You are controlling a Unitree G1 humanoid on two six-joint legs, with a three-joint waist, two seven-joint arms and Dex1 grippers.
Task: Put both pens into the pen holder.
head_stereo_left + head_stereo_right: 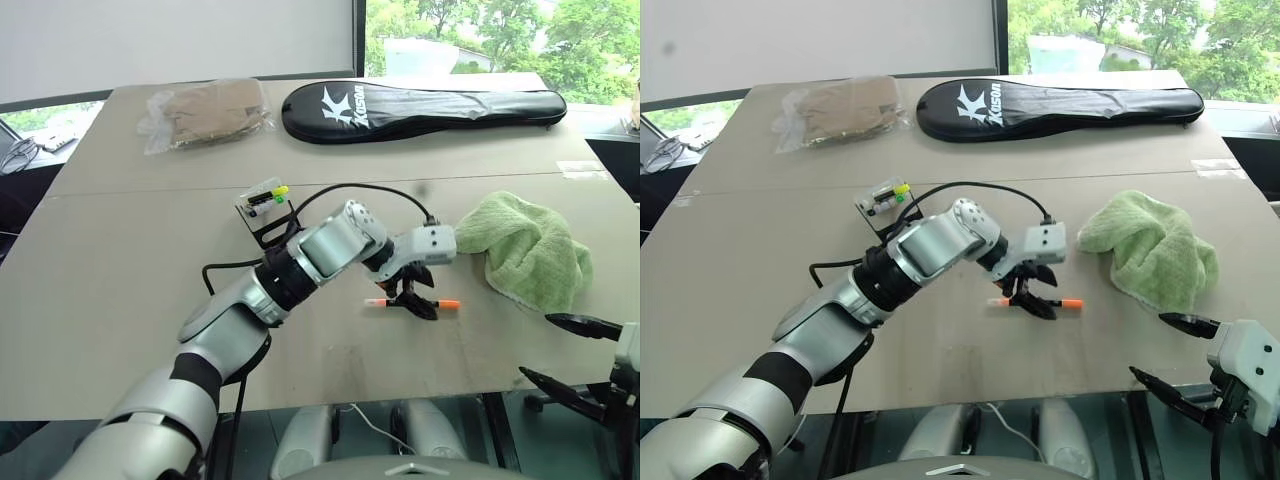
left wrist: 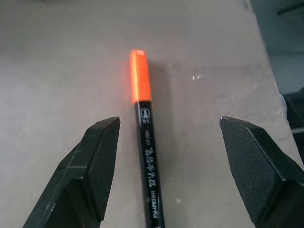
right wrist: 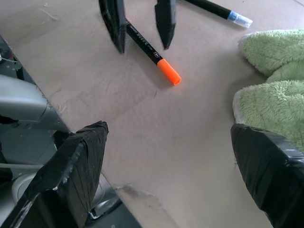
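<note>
The left gripper (image 1: 413, 301) hangs with its jaws spread wide on either side of the orange-ended marker (image 2: 147, 156), which lies flat on the table (image 1: 120, 260) between the fingers, untouched. The right gripper (image 3: 171, 175) is also spread, holding nothing; the blue-and-black pen (image 3: 218, 10) lies beyond the marker, and the pen holder (image 1: 262, 208) stands behind the left arm.

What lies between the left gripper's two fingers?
The orange-ended marker, flat on the table, between the open left gripper's fingers, touching neither, in the left wrist view.
</note>
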